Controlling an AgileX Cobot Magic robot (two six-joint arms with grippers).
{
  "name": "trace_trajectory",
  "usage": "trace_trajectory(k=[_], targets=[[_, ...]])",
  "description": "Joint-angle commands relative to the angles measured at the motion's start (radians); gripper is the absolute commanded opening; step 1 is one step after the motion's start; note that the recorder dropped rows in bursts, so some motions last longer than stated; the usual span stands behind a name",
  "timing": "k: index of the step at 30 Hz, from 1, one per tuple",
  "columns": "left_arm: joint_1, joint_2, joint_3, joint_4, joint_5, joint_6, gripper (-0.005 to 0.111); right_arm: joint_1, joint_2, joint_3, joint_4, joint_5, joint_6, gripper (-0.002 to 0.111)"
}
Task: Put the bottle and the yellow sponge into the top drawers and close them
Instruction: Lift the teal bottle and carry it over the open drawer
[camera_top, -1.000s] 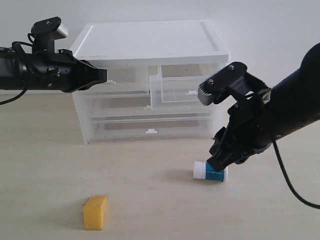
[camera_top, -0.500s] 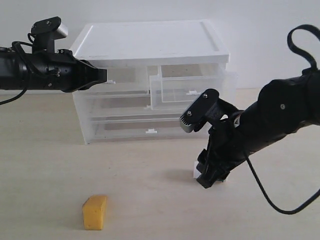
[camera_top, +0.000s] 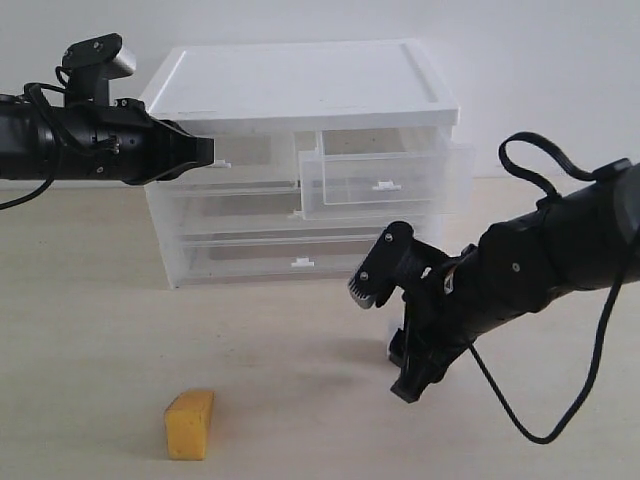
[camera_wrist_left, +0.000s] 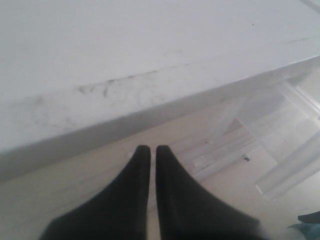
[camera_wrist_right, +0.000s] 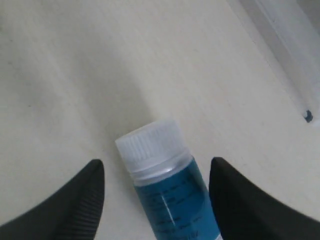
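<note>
Counted on the pale table: one white drawer unit, one yellow sponge, one bottle and two black grippers. In the unit, four drawers in all: two half-width top drawers side by side under the lid, and two full-width drawers stacked below them. Of the upper pair, the right top drawer pulled out toward the camera and standing open, the left top drawer pushed in. Up at the front of that closed drawer, the left gripper, right by its small tab handle, both fingers pressed together with only a thin slit between them in the left wrist view; not pinching the tab, merely beside it. Down at table level in front of the unit's right end, the right gripper, its two fingers spread wide. Between those fingers, the bottle lying on its side on the table, white ribbed cap pointing away from the wrist, teal-blue label nearer to it, a gap of bare table on either side. Almost wholly hidden behind the right arm in the exterior view. Toward the front left of the table, the yellow sponge alone, well apart from both grippers and from the unit.
</note>
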Motion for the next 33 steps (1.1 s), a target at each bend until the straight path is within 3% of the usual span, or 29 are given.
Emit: trace_trajectory(k=[1, 6, 8, 13, 14, 21, 28, 33], targets=[[-0.001, -0.002, 0.002, -0.003, 0.009, 0.007, 0.004, -0.002, 0.039, -0.005, -0.021, -0.021, -0.006, 0.055], [-0.001, -0.002, 0.002, -0.003, 0.009, 0.007, 0.004, -0.002, 0.069, -0.005, -0.021, -0.016, 0.013, 0.054], [-0.001, -0.002, 0.002, -0.003, 0.009, 0.007, 0.004, -0.002, 0.069, -0.005, -0.021, 0.005, 0.013, 0.045], [-0.001, -0.002, 0.002, -0.003, 0.009, 0.007, 0.004, -0.002, 0.064, -0.005, -0.056, 0.060, 0.008, 0.003], [-0.001, -0.002, 0.002, -0.003, 0.009, 0.007, 0.004, 0.000, 0.062, -0.005, -0.064, 0.065, 0.007, 0.000], [-0.001, -0.002, 0.002, -0.003, 0.009, 0.007, 0.004, 0.000, -0.073, -0.008, -0.141, 0.139, 0.004, 0.000], [-0.001, -0.002, 0.002, -0.003, 0.009, 0.007, 0.004, 0.005, -0.245, -0.177, -0.199, 0.499, -0.018, 0.000], [-0.001, -0.002, 0.002, -0.003, 0.009, 0.007, 0.004, 0.042, -0.314, -0.273, -0.219, 0.617, -0.090, 0.000]])
